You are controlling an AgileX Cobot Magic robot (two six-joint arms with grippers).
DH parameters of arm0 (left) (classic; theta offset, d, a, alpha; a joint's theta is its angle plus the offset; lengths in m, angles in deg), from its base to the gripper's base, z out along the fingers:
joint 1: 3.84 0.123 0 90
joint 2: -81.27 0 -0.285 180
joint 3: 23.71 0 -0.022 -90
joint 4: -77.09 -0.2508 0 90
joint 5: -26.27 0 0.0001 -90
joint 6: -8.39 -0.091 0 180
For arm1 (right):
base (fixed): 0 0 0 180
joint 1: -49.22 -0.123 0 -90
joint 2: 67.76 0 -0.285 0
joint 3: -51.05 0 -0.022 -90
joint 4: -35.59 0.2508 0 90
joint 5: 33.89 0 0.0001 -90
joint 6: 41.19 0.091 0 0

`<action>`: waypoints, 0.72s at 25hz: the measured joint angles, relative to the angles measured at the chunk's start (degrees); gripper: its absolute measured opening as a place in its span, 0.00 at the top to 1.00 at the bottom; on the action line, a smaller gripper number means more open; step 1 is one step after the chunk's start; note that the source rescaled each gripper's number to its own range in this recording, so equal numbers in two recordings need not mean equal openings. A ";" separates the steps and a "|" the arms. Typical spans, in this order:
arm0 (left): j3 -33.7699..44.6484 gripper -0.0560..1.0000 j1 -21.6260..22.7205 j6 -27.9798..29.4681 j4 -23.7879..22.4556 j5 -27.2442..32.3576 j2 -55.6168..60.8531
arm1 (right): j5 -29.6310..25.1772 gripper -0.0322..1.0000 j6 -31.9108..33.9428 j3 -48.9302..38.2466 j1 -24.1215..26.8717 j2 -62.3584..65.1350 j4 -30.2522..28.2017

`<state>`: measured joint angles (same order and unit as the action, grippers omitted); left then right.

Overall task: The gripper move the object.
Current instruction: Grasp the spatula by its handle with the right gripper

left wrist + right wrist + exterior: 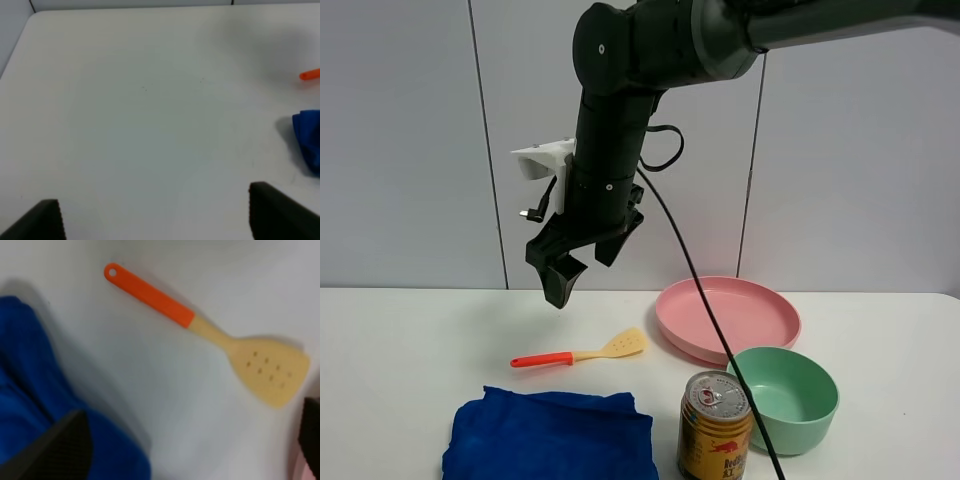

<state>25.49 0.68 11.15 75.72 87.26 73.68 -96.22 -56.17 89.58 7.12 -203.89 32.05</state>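
The spatula (582, 353) lies flat on the white table, red-orange handle to the left, pale yellow slotted blade to the right. My right gripper (582, 268) hangs open and empty in the air above it, on the dark arm that reaches in from the upper right. The right wrist view shows the whole spatula (200, 325) below my open right gripper (192, 440), with nothing between the fingers. My left gripper (155, 220) is open and empty over bare table. The tip of the handle (310, 74) shows at the edge of the left wrist view.
A blue cloth (550, 435) lies in front of the spatula, also in the wrist views (30, 390) (307, 140). A pink plate (780, 335) sits to the right, a green bowl (820, 375) and a gold drink can (716, 425) in front of it.
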 joint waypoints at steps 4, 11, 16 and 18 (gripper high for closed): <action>0.00 0.00 0.00 0.00 0.00 0.00 0.00 | 4.55 0.13 -6.06 0.07 0.00 -1.47 -0.63; 0.00 0.00 0.00 0.08 0.00 0.00 0.00 | 4.91 0.17 -5.60 0.58 0.00 -5.90 -3.32; 0.00 0.00 0.00 0.08 0.00 0.00 0.00 | 4.66 0.17 -5.80 5.56 0.00 -11.21 -3.32; 0.00 0.00 0.00 0.08 0.00 0.00 0.00 | 4.66 0.17 -5.80 8.25 0.00 -13.18 -3.32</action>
<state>25.49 0.68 11.23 75.72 87.26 73.68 -91.56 -61.98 97.83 7.12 -217.07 28.74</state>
